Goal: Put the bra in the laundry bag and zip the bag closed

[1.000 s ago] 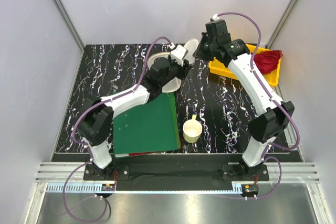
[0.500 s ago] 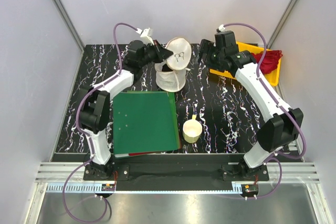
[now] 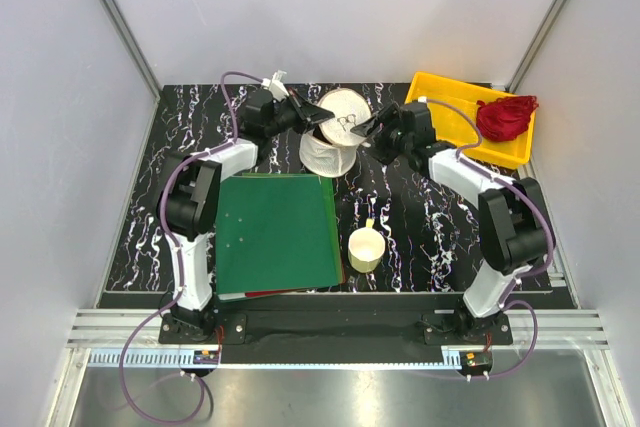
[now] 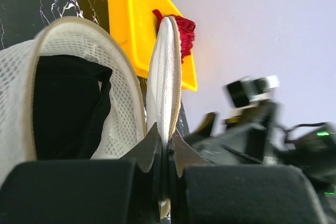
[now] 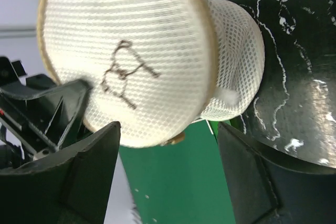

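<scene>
Left gripper (image 4: 165, 153) is clamped on the rim of the raised lid (image 3: 343, 107). The laundry bag (image 3: 326, 155) gapes open, the black bra (image 4: 63, 108) tucked inside it. Right gripper (image 3: 371, 133) faces that lid, jaws spread wide, gripping nothing.

Looks like a robotics lab test cell: boxed in by plain pale panels (image 3: 50, 97) on aluminium framing (image 3: 108, 7), floored with a black marbled worktop (image 3: 420, 217), with cabled left arm (image 3: 225, 157) and right arm (image 3: 455, 169) bolted to a slotted rail (image 3: 570, 332) along the near edge.

Hemmed in
Raised lid of the round cream mesh laundry bag (image 3: 322, 155) stands between left gripper (image 3: 316, 117) and right gripper (image 3: 370, 131); flat green folder (image 3: 275, 232) borders it.
</scene>
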{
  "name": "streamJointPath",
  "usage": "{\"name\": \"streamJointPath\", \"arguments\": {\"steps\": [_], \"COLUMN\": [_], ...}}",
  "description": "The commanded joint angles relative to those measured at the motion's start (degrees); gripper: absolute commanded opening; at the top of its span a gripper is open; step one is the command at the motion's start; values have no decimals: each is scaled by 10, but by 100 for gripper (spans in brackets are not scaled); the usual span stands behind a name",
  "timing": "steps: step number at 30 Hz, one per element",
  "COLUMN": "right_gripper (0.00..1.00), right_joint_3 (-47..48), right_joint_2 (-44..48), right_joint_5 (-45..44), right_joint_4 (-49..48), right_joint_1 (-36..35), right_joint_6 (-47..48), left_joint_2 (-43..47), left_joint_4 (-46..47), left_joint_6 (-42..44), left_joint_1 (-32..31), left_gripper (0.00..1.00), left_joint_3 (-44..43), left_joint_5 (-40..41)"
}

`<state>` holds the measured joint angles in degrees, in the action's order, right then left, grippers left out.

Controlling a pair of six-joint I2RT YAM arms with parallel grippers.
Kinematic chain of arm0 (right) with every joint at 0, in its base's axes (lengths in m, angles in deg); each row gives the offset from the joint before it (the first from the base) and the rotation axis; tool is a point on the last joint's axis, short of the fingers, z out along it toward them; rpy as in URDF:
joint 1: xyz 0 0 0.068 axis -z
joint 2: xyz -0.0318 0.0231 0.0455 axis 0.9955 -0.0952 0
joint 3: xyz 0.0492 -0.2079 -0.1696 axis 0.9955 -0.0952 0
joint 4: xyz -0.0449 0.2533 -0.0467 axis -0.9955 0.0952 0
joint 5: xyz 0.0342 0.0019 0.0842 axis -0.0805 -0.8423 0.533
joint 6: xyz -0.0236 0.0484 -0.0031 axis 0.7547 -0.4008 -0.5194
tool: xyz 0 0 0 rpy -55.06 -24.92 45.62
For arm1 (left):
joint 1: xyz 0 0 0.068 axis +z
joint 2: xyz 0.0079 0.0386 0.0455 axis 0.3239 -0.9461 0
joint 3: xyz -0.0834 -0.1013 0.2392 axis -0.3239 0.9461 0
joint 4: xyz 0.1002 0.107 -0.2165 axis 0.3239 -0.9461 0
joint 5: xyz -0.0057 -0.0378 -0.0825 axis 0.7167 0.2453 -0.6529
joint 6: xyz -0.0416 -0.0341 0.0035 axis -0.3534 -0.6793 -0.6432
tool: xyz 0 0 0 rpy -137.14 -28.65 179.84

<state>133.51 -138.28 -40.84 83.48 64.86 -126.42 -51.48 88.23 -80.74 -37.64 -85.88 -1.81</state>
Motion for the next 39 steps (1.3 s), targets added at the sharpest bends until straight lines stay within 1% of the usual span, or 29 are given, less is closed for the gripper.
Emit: {"name": "streamJointPath", "arguments": {"steps": [1,4,7,9,12,13,14,15,16,17,18,19,20,21,22,24,25,27,28,30,31,32,33,35,36,37,39], "right_gripper": [79,77,75,72,52,38,30,24,18,17,15,12,9,8,8,7,7,5,5,5,5,5,5,6,6,7,7], "right_joint_3": [-54,-70,-71,-52,-38,-35,-34,-32,-30,-27,-24,-21,-19,-12,-8,4,9,21,24,32,36,39,43,45,46,46,44], "right_joint_2": [-23,-51,-71,-85,-94,-95,-97,-97,-98,-95,-95,-93,-92,-91,-89,-92,-92,-95,-95,-95,-95,-95,-92,-87,-85,-82,-75], "right_joint_5": [18,21,25,35,37,41,43,44,51,51,51,51,50,48,45,43,37,34,31,30,32,32,30,26,21,19,12], "right_joint_4": [-211,-258,-287,-282,-268,-268,-267,-267,-258,-250,-241,-225,-217,-207,-187,-171,-149,-133,-117,-105,-93,-87,-76,-65,-54,-53,-54], "right_joint_1": [4,4,5,5,5,4,5,5,5,5,5,4,5,5,5,4,5,5,5,4,5,5,5,5,5,5,5], "right_joint_6": [-128,-152,-159,-154,-148,-151,-160,-165,-171,-183,-187,-191,-197,-198,-199,-201,-203,-206,-208,-217,-223,-226,-229,-240,-242,-251,-253], "left_joint_2": [0,-6,-7,-12,-24,-24,-22,-19,-12,-6,0,15,24,36,64,95,126,173,187,219,225,229,232,224,213,207,197], "left_joint_4": [68,73,50,62,46,36,21,-41,-92,-147,-258,-300,-331,-361,-373,-384,-386,-387,-386,-369,-354,-323,-312,-305,-304,-290,-273], "left_joint_6": [-48,-57,-41,-49,-43,-35,-6,21,55,144,189,227,280,298,311,336,342,370,382,431,446,465,467,449,443,441,433], "left_joint_1": [13,17,21,25,27,27,29,29,29,29,28,27,27,27,26,22,12,-11,-44,-86,-123,-138,-147,-155,-155,-157,-161], "left_gripper": [0,0,0,0,0,0,0,3,10,21,30,44,48,51,57,59,59,56,55,49,45,41,40,37,37,38,40], "left_joint_3": [4,3,-3,-6,-21,-24,-29,-48,-62,-81,-119,-133,-143,-144,-141,-114,-102,-62,-48,-11,4,29,40,53,56,56,59], "left_joint_5": [-24,-29,-30,-41,-59,-59,-58,-53,-30,-10,12,66,89,109,158,200,244,299,370,435,478,486,485,453,436,400,388]}}
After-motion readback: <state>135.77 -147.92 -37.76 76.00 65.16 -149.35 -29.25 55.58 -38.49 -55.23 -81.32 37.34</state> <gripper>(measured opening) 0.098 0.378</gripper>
